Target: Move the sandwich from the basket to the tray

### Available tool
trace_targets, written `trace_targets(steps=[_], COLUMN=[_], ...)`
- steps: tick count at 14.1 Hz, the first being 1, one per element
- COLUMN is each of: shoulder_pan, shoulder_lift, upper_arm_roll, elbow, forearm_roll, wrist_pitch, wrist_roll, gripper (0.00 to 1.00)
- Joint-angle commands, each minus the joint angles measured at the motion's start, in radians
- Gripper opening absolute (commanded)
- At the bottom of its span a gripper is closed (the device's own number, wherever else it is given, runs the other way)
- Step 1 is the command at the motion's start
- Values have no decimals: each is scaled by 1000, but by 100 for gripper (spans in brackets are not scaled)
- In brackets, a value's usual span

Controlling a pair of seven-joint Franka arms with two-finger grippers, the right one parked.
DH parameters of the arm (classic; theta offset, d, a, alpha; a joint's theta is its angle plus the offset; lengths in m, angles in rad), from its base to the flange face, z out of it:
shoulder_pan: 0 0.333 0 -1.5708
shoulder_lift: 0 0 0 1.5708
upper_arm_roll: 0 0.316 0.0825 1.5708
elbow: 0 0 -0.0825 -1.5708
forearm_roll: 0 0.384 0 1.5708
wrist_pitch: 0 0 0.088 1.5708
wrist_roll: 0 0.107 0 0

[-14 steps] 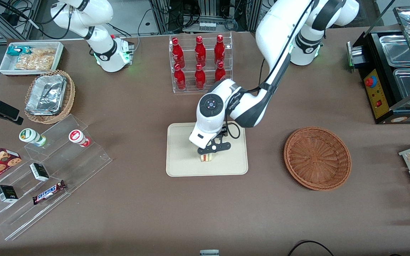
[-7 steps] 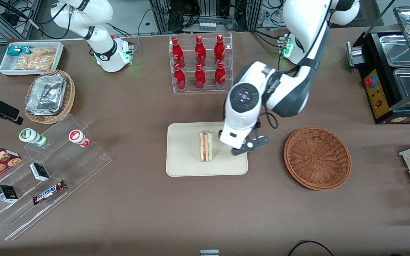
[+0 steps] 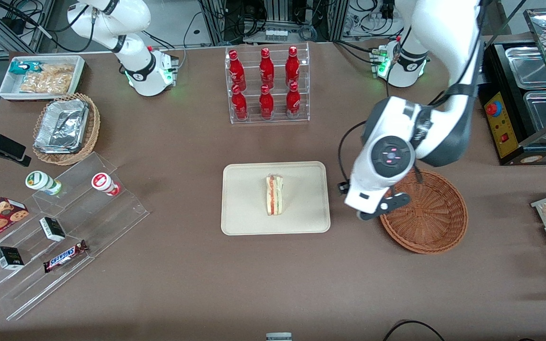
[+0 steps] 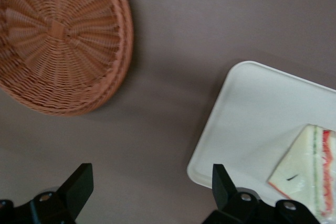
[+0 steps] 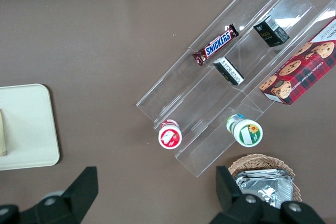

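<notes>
I'm seeing the sandwich (image 3: 274, 194) lying mid-tray (image 3: 244, 222), its long axis running toward the front camera. My gripper (image 3: 378, 209) is hanging released and empty between tray and basket (image 3: 436, 222), over bare tabletop.

cream tray (image 3: 244, 213), reddish-brown woven basket (image 3: 432, 222), white sandwich (image 3: 274, 194) with pink-red and green layers, black gripper (image 4: 152, 187).

Front view overhead; both wrist views share the tray (image 3: 240, 222).
</notes>
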Motion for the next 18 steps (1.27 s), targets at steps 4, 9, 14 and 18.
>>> trace_targets(steps=[4, 9, 14, 18], shoulder_pan=[130, 329, 510, 553], shoulder_lift=[-247, -393, -490, -527], upper_arm_roll=[-6, -72, -170, -173], elbow=[-235, -280, -273, -263], forearm_roll=[14, 17, 92, 94], wrist_pitch=[-40, -126, -173, -163], wrist_roll=[314, 557, 712, 729], gripper=[100, 100, 100, 100])
